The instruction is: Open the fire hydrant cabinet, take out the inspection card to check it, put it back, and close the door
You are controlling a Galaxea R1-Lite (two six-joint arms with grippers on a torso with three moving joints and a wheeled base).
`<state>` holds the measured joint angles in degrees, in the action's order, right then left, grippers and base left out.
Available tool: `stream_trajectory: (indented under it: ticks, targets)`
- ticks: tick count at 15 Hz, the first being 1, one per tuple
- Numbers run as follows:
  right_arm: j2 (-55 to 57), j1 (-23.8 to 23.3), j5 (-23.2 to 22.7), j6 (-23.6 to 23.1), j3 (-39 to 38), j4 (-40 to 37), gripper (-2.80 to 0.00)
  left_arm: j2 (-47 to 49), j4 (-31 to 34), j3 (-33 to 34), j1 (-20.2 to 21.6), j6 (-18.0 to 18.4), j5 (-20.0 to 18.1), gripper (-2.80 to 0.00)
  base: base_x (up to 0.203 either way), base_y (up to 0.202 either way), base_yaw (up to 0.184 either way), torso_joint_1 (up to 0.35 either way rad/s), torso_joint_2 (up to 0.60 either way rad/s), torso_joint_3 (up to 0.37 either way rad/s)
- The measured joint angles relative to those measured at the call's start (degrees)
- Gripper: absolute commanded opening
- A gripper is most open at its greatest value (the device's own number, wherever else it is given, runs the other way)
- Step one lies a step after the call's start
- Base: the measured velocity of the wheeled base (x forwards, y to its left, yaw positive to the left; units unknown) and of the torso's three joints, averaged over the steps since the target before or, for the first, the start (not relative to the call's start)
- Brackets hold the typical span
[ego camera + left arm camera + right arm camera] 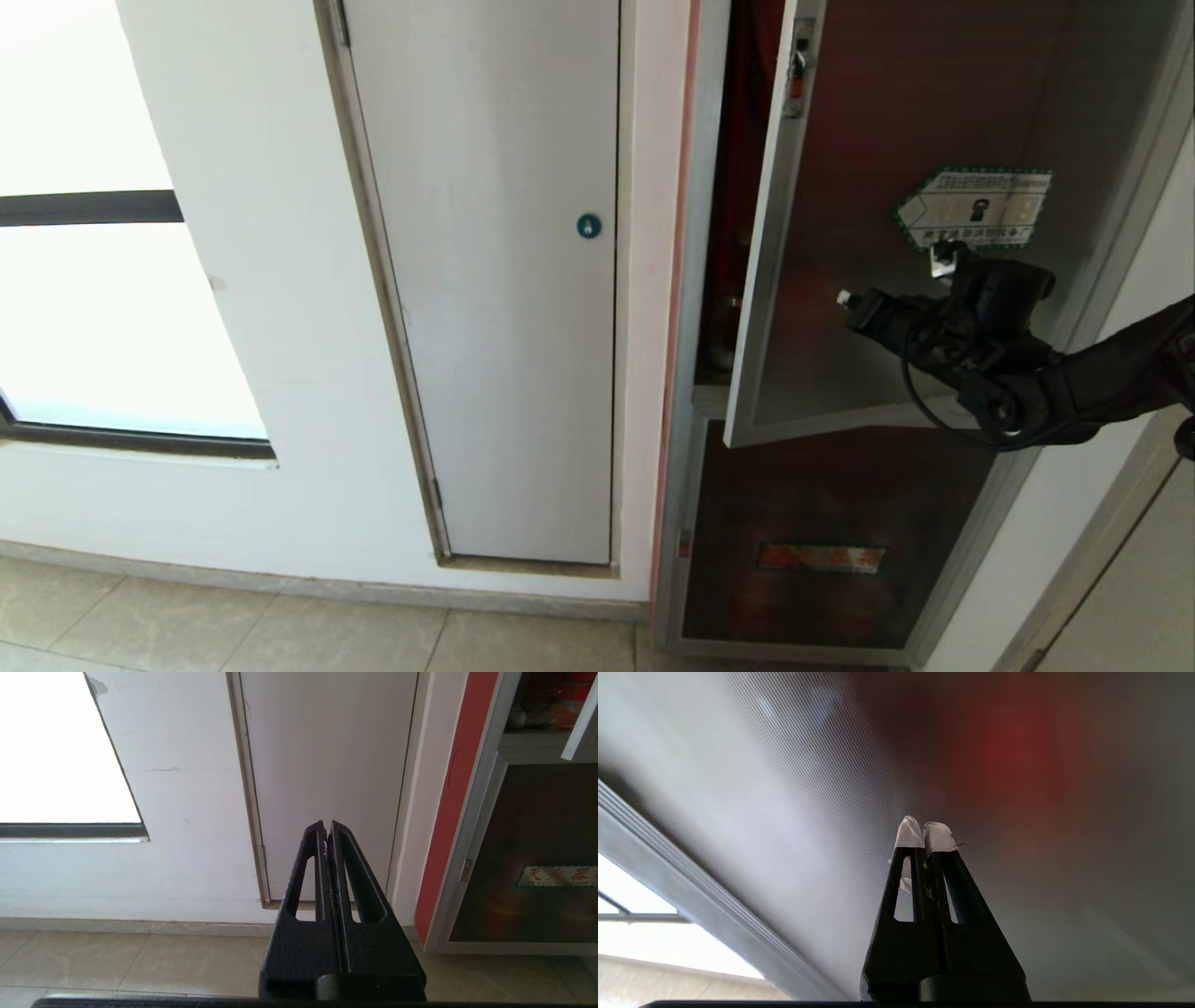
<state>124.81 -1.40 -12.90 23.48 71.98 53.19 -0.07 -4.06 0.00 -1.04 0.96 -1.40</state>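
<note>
The door [868, 308] of the fire hydrant cabinet [695, 392] stands ajar, its latch edge swung out from the frame, leaving a narrow dark gap; the right gripper [845, 299] is at the glass below the hexagonal sticker [976, 207], jaws closed and empty; the left gripper [327, 828], jaws closed and empty, faces the white door [327, 765]; the inspection card is not visible.

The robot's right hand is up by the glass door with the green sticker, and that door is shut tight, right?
Not quite. The right hand is by the door with the green sticker, but that door is not shut. The head view shows it swung partly open, with a gap at its latch edge and red showing inside the fire hydrant cabinet.
</note>
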Motion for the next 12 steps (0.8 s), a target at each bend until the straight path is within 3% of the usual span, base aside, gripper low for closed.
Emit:
stream_trajectory:
  ticks: [3, 6, 9, 12]
  targets:
    - [-5.82, 0.0, 0.08, -0.05, -6.89, -0.35, -2.8, 0.0, 0.04, 0.0, 0.02, 0.02, 0.0, -2.8, 0.0, 0.0, 0.0, 0.0, 0.0, 0.0]
    - [-18.26, 0.17, 0.02, -0.09, -13.0, -5.38, -2.8, 0.0, 0.03, 0.0, 0.0, 0.05, 0.02, -2.8, 0.0, 0.0, 0.0, 0.0, 0.0, 0.0]
    - [-35.96, 1.68, -0.22, -0.11, -18.44, -15.97, -2.8, 0.0, 0.01, 0.0, 0.0, 0.05, 0.0, -2.8, 0.0, 0.0, 0.0, 0.0, 0.0, 0.0]
    - [-55.98, 4.13, -0.6, -0.44, -21.97, -31.93, -2.8, 0.0, 0.05, 0.0, -0.01, 0.02, 0.0, -2.8, 0.0, 0.0, 0.0, 0.0, 0.0, 0.0]
